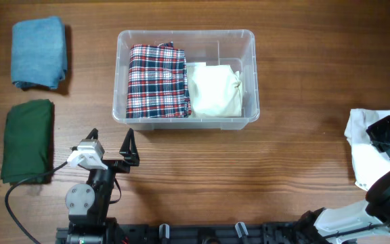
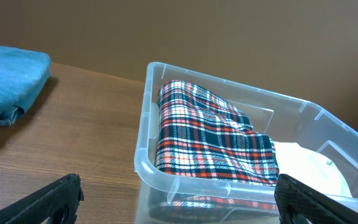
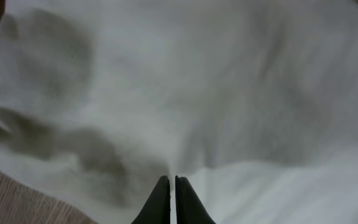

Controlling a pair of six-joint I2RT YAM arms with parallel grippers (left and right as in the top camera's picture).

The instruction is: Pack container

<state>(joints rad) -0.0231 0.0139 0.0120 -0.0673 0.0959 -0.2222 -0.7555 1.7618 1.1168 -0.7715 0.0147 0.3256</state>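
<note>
White cloth (image 1: 365,152) at the R edge of the surface (image 1: 296,169) is what the R hand (image 1: 383,133) sits on. Wrist view shows its fingers (image 3: 157,205) pressed together w/ only a hairline slit, tips down at the fabric. It's clenched, but can't tell if a fold is actually pinched. L hand (image 1: 110,140) is released and empty, fingers wide apart, just in front of the container's near-left corner and facing it.

Container (image 1: 181,32) sits top-centre of the surface, long axis running L–R. Inside, plaid cloth (image 1: 158,81) fills the L half and cream cloth (image 1: 214,91) lies against it on the R, leaving only a thin bare strip at the R end.

Key relation: container is well apart from the R hand, to its left and farther from the robot base. Any carry from there would prob. go leftward and forward, over the R short wall. L hand is much nearer the container. Blue cloth (image 1: 39,53) and green cloth (image 1: 28,139) lie on its side, both outside.
</note>
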